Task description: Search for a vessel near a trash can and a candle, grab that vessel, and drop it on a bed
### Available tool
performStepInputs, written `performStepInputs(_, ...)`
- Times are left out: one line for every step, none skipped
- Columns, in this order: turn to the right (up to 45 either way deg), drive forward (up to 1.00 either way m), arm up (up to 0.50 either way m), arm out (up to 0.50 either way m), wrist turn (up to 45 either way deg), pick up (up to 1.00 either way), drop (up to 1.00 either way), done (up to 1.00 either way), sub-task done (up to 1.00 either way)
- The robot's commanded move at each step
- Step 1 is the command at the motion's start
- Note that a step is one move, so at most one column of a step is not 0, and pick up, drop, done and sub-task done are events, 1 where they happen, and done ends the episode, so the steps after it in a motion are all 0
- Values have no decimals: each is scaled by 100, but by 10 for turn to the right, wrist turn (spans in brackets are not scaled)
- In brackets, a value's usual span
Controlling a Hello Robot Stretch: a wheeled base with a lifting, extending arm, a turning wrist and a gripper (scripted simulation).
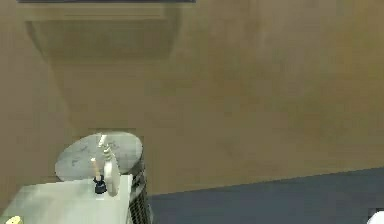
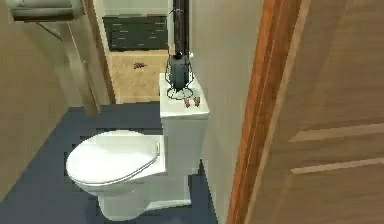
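In the forward view a white candle (image 1: 96, 172) on a dark base stands on a white top (image 1: 55, 200) at the bottom left. Beside it stands a second pale upright thing (image 1: 113, 176). Just behind them is a round grey trash can (image 1: 100, 153) against the tan wall. In the arm side view the robot's own dark arm and gripper reach over the white toilet tank (image 2: 186, 125). The small brownish things seen over the tank lid are the gripper's fingertips.
A white toilet (image 2: 112, 160) with its lid down stands on dark blue floor (image 2: 55, 130). A wooden door and frame (image 2: 320, 110) take up the arm side view's right. A dark cabinet (image 2: 135, 32) stands at the back. A tan wall (image 1: 250, 90) lies ahead.
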Motion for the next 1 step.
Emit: performStepInputs(-450, 0, 0, 0, 0, 0, 0, 0, 0)
